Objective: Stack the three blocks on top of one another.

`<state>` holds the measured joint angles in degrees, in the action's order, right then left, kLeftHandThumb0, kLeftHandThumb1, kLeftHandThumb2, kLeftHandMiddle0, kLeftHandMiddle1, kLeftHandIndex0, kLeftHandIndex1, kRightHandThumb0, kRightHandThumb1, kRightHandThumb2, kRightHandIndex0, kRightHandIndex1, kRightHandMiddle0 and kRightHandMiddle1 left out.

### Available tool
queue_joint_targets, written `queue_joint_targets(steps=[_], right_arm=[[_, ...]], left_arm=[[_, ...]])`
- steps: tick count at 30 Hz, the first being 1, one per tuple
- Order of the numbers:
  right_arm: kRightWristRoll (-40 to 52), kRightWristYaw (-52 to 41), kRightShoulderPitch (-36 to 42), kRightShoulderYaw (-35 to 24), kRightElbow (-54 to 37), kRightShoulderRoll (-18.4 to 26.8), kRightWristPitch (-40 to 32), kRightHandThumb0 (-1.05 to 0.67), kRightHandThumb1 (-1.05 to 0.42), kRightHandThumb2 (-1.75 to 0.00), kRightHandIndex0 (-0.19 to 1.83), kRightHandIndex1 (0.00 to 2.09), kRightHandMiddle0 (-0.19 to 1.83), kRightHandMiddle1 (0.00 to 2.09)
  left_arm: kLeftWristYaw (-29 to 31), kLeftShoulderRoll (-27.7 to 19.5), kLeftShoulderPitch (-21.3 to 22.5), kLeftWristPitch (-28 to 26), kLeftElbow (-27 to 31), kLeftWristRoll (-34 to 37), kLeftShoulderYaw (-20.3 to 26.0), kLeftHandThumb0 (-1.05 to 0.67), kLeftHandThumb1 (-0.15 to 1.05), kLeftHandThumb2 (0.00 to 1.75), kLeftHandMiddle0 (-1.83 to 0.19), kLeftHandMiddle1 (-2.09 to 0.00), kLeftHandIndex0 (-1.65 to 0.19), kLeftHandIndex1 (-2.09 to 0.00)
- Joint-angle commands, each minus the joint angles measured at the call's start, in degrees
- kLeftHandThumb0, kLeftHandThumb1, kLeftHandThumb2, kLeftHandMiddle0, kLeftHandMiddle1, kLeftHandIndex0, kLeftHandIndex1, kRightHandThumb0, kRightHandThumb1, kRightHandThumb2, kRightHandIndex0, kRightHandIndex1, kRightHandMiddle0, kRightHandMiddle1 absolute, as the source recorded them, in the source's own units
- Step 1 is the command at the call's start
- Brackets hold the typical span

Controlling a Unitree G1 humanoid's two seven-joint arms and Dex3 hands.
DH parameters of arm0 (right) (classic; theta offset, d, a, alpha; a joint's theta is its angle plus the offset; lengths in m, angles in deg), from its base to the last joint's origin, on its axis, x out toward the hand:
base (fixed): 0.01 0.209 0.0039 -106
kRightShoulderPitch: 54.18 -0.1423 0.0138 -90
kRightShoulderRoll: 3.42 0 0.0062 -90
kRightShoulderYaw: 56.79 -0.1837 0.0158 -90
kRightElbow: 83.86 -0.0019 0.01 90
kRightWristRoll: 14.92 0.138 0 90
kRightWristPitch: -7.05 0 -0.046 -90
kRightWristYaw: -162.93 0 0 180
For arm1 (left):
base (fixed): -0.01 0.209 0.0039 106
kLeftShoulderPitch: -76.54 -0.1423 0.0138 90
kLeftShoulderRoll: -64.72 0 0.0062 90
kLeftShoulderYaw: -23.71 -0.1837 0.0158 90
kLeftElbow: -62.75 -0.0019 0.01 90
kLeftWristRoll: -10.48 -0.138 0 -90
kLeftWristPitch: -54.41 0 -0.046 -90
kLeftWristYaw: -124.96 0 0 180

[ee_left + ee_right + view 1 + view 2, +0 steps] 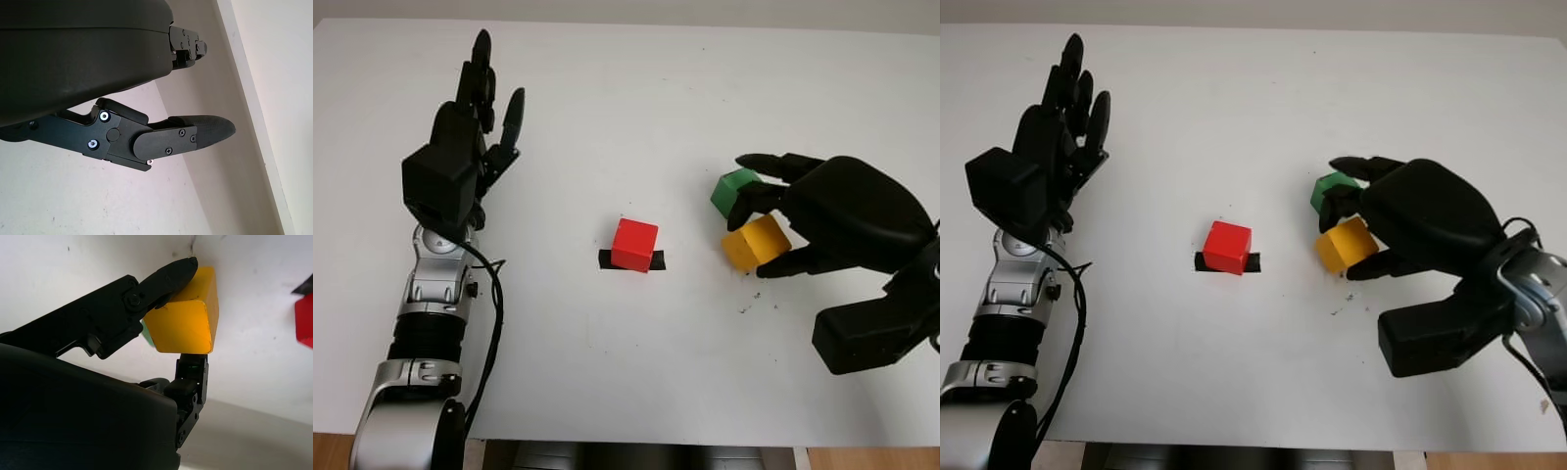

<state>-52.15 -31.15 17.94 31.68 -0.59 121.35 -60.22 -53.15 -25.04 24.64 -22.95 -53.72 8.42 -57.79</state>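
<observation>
The right hand (pixel 822 220) has its black fingers (pixel 166 276) closed on the yellow block (pixel 756 242), a smooth cube with slightly rounded edges, at the right side of the white matte surface (pixel 636 88). The green block (pixel 735 191), also a cube, sits just behind the yellow one, under the fingers. The red block (pixel 634 244) stands near the middle on a short strip of black tape (pixel 607 259), well apart from the other two. The left hand (pixel 470 122) is open above the far left side and holds nothing.
</observation>
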Motion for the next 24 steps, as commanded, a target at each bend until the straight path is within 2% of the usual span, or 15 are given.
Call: queue_joint_targets(steps=[1,9,17,24], right_arm=[[2.27,-0.34,-2.73,-0.84,0.02,-0.55,-0.66,-0.44,-0.82,-0.06,0.41,0.08,0.72,1.07],[17.86,-12.42,-14.31,1.10,2.39,-5.14,-10.59,-0.35,-0.81,-0.05,0.38,0.06,0.69,1.13],[23.10,-21.66,-24.67,6.51,7.22,-9.80,-17.20,-0.37,-0.82,-0.05,0.37,0.05,0.65,1.29],[25.69,-28.07,-29.61,10.26,11.87,-13.47,-24.22,-0.44,-0.85,-0.06,0.36,0.05,0.56,1.44]], left_arm=[[-0.05,-0.53,-0.66,0.76,-0.09,-0.23,-0.26,-0.64,1.05,0.54,0.04,-0.05,0.03,-0.06],[-0.68,-0.32,-0.90,0.81,0.38,-0.53,-0.48,-0.64,1.05,0.52,0.03,-0.05,0.02,-0.07],[-1.55,0.01,-0.92,0.56,0.56,-0.71,-0.92,-0.65,1.05,0.52,0.02,-0.05,0.01,-0.07],[-1.97,0.26,-0.94,0.84,0.58,-0.91,-1.09,-0.65,1.05,0.53,0.03,-0.05,0.00,-0.07]])
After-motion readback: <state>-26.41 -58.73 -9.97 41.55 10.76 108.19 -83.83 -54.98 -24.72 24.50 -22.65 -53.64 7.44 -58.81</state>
